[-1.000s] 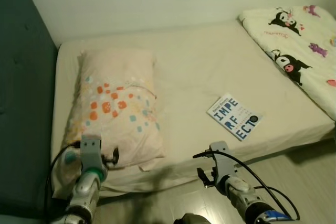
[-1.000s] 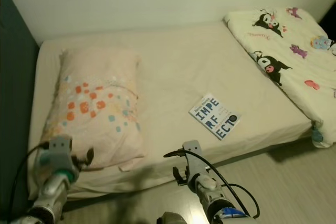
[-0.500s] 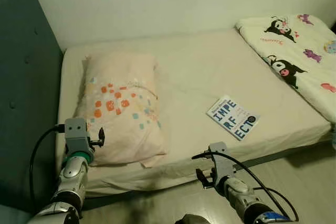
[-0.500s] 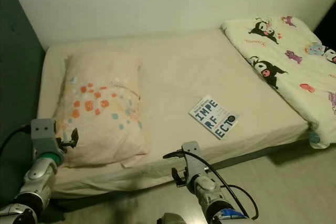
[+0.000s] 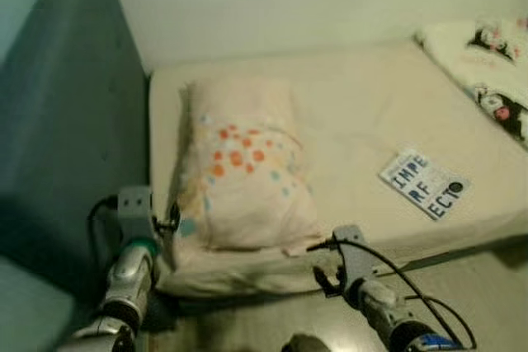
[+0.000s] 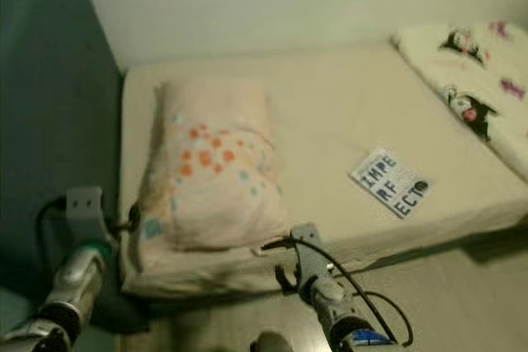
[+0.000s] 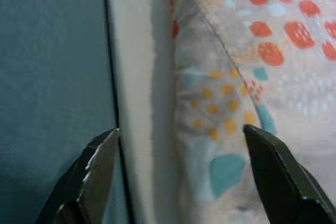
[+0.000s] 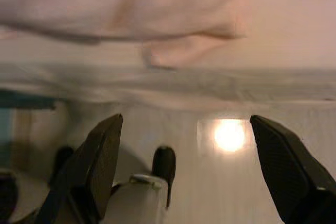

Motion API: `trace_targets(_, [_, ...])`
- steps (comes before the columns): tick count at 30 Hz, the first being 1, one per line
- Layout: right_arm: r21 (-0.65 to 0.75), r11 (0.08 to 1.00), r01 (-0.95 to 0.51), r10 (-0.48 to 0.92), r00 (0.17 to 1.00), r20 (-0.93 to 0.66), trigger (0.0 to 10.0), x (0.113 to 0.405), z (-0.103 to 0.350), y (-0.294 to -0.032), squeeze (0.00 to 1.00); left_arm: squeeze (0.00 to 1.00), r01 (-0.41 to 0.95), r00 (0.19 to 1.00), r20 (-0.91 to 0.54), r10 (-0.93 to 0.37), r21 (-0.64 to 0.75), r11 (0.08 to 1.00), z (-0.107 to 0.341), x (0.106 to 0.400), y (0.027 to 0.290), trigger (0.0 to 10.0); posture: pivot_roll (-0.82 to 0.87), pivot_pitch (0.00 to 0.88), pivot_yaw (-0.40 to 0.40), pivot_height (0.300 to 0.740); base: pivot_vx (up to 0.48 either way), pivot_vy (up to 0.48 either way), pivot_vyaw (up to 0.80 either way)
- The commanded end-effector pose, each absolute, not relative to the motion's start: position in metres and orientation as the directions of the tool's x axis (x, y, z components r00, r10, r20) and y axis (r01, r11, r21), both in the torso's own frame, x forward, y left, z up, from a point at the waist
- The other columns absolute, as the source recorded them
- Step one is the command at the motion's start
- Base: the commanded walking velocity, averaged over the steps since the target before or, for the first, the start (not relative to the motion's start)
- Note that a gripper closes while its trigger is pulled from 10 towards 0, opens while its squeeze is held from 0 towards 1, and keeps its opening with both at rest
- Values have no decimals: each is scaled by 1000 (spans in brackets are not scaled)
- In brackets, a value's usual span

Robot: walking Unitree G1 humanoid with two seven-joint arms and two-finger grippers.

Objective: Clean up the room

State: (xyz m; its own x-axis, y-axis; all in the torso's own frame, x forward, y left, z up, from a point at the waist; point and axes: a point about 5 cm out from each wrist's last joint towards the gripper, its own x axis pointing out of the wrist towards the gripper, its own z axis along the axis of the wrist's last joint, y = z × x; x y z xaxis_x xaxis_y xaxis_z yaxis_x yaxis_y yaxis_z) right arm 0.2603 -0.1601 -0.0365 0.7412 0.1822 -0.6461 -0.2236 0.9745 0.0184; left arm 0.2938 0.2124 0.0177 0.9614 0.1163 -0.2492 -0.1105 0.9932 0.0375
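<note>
While I look down over both arms, I see the low bed with its cream fitted sheet (image 5: 355,113) running across the head views, a dark teal padded headboard panel (image 5: 74,146) at its left end. My left gripper (image 7: 178,171) is raised at the bed's near left corner, forearm angled upward, with its two black fingers spread wide apart and holding nothing. One finger sits against the teal panel side and the other by the edge of the pale pink pillow with orange and teal square print (image 5: 243,166) — the pillow's corner lies between them, not touched as far as I can tell.

My right gripper (image 8: 184,166) is held low in front of the mattress edge, forearm reaching forward with a black cable looping off the wrist. Its fingers are also wide apart and empty, pointing at the side of the mattress and the pale wood-look floor (image 6: 462,286).

On the sheet to the right of the pillow, well apart from both grippers, lies a white paperback book with large dark blue letters (image 5: 424,183), flat and turned at an angle. At the far right end sits a white folded quilt with black cartoon figures (image 6: 474,80).
</note>
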Motion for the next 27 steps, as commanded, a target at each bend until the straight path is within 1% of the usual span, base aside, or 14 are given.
trace_targets(1, [17, 976, -219, 174, 723, -669, 10000, 253, -42, -163, 0, 0, -146, 946, -286, 151, 39, 988, 10, 285, 221, 10000, -106, 0, 17, 715, 0, -480, 0])
trace_targets(3, [17, 976, -218, 173, 723, -669, 10000, 253, -42, -164, 0, 0, -138, 946, -290, 144, 41, 990, 9, 285, 219, 10000, -106, 0, 15, 715, 0, -480, 0])
trace_targets(4, [17, 976, -216, 171, 723, -670, 10000, 253, -42, -164, 0, 0, -137, 948, -287, 137, 20, 990, 8, 284, 216, 10000, -106, 0, 15, 715, 0, 0, 0])
trace_targets(7, [15, 976, -217, 171, 722, -670, 10000, 252, -42, -165, 0, 0, -128, 950, -285, 127, 17, 992, 7, 284, 213, 10000, -106, 0, 14, 715, 0, 0, 0])
trace_targets(8, [14, 976, -216, 169, 722, -671, 10000, 252, -43, -166, 0, 0, -110, 953, -284, 107, 6, 994, 6, 284, 207, 10000, -104, 0, 11, 715, 0, 0, 0])
trace_targets(21, [13, 975, -223, 174, 719, -673, 10000, 251, -43, -165, 0, 0, -86, 953, -292, 77, -20, 996, 5, 284, 201, 10000, -104, 0, 10, 715, 0, 0, 0])
trace_targets(27, [16, 973, -228, 180, 721, -669, 10000, 253, -42, -164, 0, 0, -58, 953, -298, 46, -30, 998, 6, 287, 196, 10000, -105, 0, 13, 715, 0, -480, 0])
